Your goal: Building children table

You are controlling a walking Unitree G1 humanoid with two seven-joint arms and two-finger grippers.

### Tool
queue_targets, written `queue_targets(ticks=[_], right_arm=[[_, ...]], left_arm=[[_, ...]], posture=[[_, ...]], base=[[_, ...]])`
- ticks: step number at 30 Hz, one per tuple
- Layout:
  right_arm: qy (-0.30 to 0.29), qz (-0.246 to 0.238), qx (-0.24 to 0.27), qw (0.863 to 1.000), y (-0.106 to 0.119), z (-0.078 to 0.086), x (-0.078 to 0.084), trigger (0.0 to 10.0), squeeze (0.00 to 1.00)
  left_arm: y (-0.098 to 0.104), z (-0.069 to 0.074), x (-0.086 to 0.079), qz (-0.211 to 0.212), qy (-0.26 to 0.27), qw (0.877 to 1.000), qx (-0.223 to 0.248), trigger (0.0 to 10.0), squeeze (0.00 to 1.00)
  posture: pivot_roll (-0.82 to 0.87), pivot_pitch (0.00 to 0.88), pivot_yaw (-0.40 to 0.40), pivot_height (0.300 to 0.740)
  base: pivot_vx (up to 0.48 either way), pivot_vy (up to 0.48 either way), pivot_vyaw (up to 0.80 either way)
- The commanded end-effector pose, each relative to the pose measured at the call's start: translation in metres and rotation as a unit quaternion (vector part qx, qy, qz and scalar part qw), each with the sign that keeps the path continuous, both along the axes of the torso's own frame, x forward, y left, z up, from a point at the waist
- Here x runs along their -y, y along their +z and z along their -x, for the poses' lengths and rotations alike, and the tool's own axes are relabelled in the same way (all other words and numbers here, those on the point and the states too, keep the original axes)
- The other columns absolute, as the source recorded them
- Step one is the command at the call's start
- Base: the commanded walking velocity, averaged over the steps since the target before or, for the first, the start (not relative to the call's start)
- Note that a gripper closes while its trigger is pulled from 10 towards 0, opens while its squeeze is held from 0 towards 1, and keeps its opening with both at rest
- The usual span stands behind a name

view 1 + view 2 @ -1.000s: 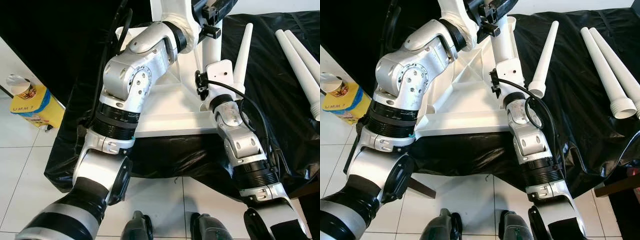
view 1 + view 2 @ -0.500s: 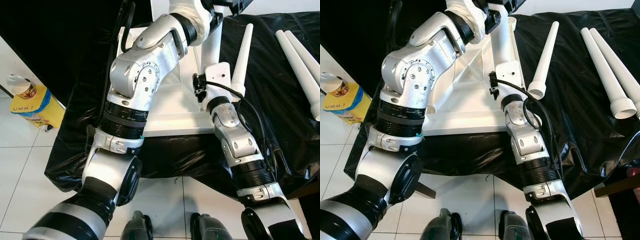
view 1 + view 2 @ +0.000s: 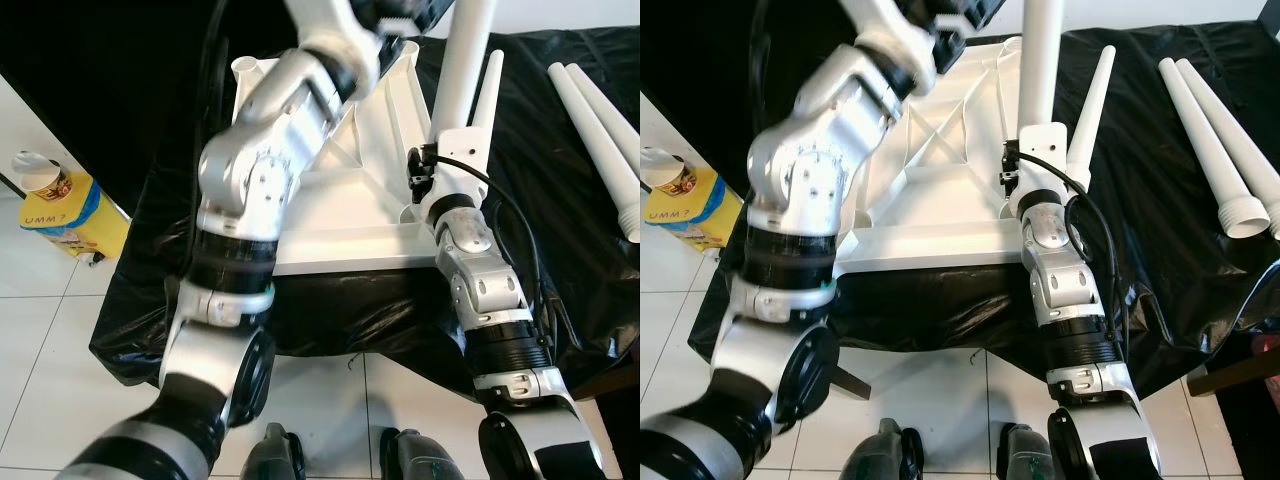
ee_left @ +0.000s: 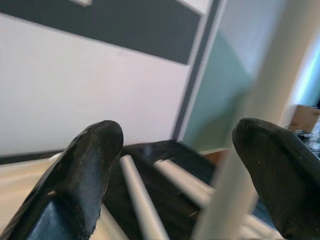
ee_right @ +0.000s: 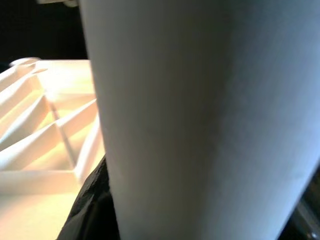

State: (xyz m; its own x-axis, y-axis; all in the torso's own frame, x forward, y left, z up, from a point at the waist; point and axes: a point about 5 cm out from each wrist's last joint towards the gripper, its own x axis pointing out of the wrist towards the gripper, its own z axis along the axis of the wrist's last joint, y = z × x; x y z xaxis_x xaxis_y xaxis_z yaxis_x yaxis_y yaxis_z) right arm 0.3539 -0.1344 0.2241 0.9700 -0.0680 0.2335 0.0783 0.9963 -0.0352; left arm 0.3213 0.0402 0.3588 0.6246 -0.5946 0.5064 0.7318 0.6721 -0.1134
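White plastic makes up nearly everything here: an upside-down white ribbed plastic tabletop (image 3: 340,190) lies on a black plastic sheet (image 3: 560,200) spread over a table, its stiffening ribs facing up. At about 1 o'clock from the tabletop's centre a white tapered plastic table leg (image 3: 1042,60) stands close to upright at the tabletop's right-hand side, rising out of the top of the head views. The right end effector (image 3: 1040,140) is at the lower part of this leg; the right wrist view has the leg's white shaft (image 5: 200,120) pressed right up against the lens with the ribbed tabletop behind it, so the end effector appears clamped on the leg, one black finger (image 5: 92,205) showing beside it.

The left arm reaches up over the tabletop toward 12 o'clock, blurred. The left end effector (image 4: 185,165) has its two black fingers spread wide, and the same upright leg crosses just in front of one finger without being gripped.

Three more white tapered legs lie on the black sheet: one (image 3: 487,95) just beside the upright leg, and a pair (image 3: 600,120) side by side at 3 o'clock, well apart from the tabletop. At 9 o'clock, a yellow box with a paper cup on it (image 3: 60,205) sits on the white tiled floor (image 3: 60,370).
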Motion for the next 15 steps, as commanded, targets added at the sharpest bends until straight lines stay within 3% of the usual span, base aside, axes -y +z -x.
queue_targets(ticks=[1,3,5,6,7,8,11,14,15], right_arm=[[-0.002,-0.009,0.004,1.000,-0.002,0.002,0.001,10.0,0.00],[-0.005,-0.014,0.004,1.000,-0.003,0.002,0.004,10.0,0.00],[-0.015,-0.023,0.004,1.000,-0.008,0.008,0.012,10.0,0.00],[-0.015,-0.023,0.004,1.000,-0.008,0.008,0.012,10.0,0.00],[-0.017,-0.027,0.006,0.999,-0.011,0.011,0.016,10.0,0.00],[-0.017,-0.027,0.006,0.999,-0.011,0.011,0.016,10.0,0.00],[-0.024,-0.032,0.005,0.999,-0.020,0.020,0.021,10.0,0.00],[-0.025,-0.034,0.003,0.999,-0.023,0.022,0.022,10.0,0.00],[-0.024,-0.036,0.002,0.999,-0.026,0.025,0.021,10.0,0.00]], left_arm=[[0.004,0.004,0.000,0.000,0.002,1.000,0.016,10.0,0.00],[-0.005,0.003,-0.004,-0.007,0.011,1.000,0.009,10.0,0.00],[-0.034,0.001,-0.013,-0.031,0.046,0.998,-0.018,10.0,0.00],[-0.034,0.001,-0.013,-0.031,0.046,0.998,-0.018,10.0,0.00],[-0.047,0.001,-0.017,-0.042,0.061,0.997,-0.027,10.0,0.00],[-0.047,0.001,-0.017,-0.042,0.061,0.997,-0.027,10.0,0.00],[-0.073,0.005,-0.022,-0.068,0.071,0.995,-0.035,10.0,0.00],[-0.078,0.007,-0.022,-0.073,0.071,0.994,-0.035,10.0,0.00],[-0.090,0.009,-0.022,-0.095,0.067,0.993,-0.034,10.0,0.00]], posture=[[0.04,0.095,0.041,0.740],[0.04,0.094,0.042,0.740],[0.04,0.093,0.042,0.740],[0.04,0.093,0.042,0.740],[0.04,0.092,0.041,0.740],[0.04,0.092,0.041,0.740],[0.04,0.090,0.044,0.740],[0.04,0.089,0.044,0.740],[0.03,0.089,0.045,0.740]], base=[[0.000,0.000,0.00],[0.000,0.000,0.00],[0.000,0.000,0.00],[0.000,0.000,0.00],[0.000,0.000,0.00],[0.000,0.000,0.00],[0.000,0.000,0.00],[0.000,0.000,0.00],[0.000,0.000,0.00]])
